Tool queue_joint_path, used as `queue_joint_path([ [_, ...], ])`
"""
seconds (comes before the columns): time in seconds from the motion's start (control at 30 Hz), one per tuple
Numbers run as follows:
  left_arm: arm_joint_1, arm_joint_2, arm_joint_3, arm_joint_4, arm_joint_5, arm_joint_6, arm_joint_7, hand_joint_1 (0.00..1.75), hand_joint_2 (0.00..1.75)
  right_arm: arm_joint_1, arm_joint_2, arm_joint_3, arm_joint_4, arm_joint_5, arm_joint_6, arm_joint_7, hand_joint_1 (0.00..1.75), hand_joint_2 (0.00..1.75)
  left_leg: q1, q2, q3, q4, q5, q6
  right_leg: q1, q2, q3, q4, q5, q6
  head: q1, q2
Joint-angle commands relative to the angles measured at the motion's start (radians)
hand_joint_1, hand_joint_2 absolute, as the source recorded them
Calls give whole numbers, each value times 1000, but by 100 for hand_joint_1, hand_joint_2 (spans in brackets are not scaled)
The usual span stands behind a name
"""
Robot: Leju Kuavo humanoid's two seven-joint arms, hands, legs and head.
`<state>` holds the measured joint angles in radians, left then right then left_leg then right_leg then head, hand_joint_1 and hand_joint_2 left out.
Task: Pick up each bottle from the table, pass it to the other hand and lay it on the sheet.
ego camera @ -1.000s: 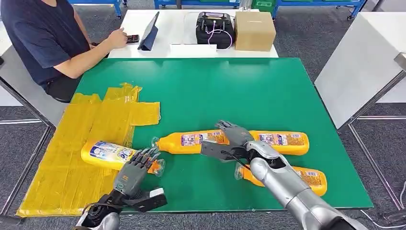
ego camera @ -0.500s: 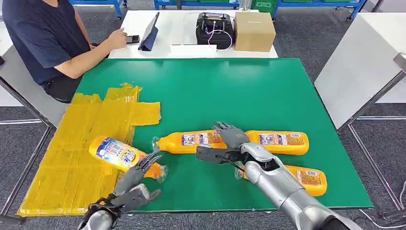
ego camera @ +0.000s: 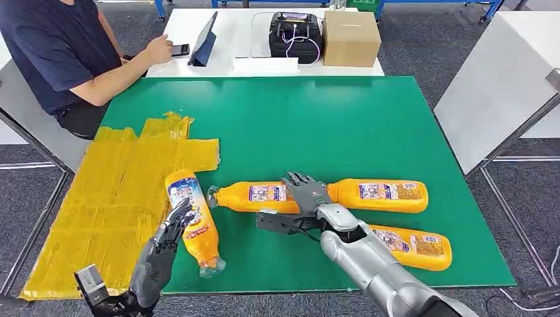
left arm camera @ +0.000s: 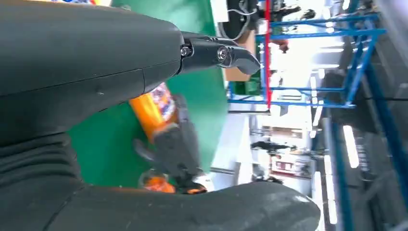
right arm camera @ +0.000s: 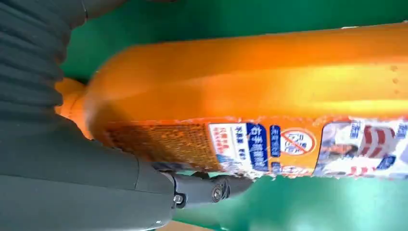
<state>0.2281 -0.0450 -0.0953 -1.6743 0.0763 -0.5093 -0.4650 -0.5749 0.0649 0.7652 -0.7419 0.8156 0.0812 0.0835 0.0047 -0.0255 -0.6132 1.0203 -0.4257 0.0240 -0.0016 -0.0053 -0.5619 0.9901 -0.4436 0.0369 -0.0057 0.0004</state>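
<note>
head view: left hand (ego camera: 162,247) spread empty beside bottle (ego camera: 193,221) straddling sheet (ego camera: 105,198) edge; right hand (ego camera: 300,201) open over middle bottle (ego camera: 254,196).

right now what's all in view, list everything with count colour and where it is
bottles: four, orange-yellow, lying on the green table; one near the yellow sheet's edge, two end to end in the middle, one at the near right
sheet: one, yellow, on the table's left side
table: one, green top
white table: one, behind the green one
cardboard box: one, brown, on the white table
black case: one, beside the box
tablet: one, dark, propped up on the white table
person: one, dark shirt, seated far left, phone in hand
left hand: grey, fingers by the leftmost bottle
right hand: grey, over the middle bottles
</note>
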Motion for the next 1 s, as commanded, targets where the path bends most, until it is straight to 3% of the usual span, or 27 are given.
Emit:
queue_joint_path([
  [0.03,13,-40,51,-43,15,-33,-10,0,0,-53,77,-24,230,35,-20,1,0,175,0,4,2,0,0,-1,1,2,2,-1,1,0,0,0],
  [0.27,5,-41,43,-50,17,-38,-8,0,0,-64,94,-21,274,61,2,18,0,175,1,6,4,-1,0,-1,1,2,3,-1,1,0,0,0],
  [0.3,1,-42,40,-45,42,-55,-12,0,0,-61,100,-31,298,70,11,21,73,175,1,7,4,-1,0,-1,1,3,3,-2,1,-1,0,0],
  [0.33,0,-43,38,-48,30,-47,-14,0,0,-55,102,-35,312,74,14,22,175,175,0,6,4,-1,0,-1,0,2,3,-2,1,-1,0,0],
  [0.63,24,-48,51,-93,46,-30,-12,0,0,-26,99,-78,342,86,-14,11,175,175,1,4,13,-1,-3,-3,1,1,2,-2,-1,-2,0,0],
  [1.0,35,-59,67,-105,52,-24,-3,0,0,-29,92,-104,314,79,-21,10,175,175,1,4,13,-2,-3,-3,1,1,2,-3,-1,-2,0,0],
])
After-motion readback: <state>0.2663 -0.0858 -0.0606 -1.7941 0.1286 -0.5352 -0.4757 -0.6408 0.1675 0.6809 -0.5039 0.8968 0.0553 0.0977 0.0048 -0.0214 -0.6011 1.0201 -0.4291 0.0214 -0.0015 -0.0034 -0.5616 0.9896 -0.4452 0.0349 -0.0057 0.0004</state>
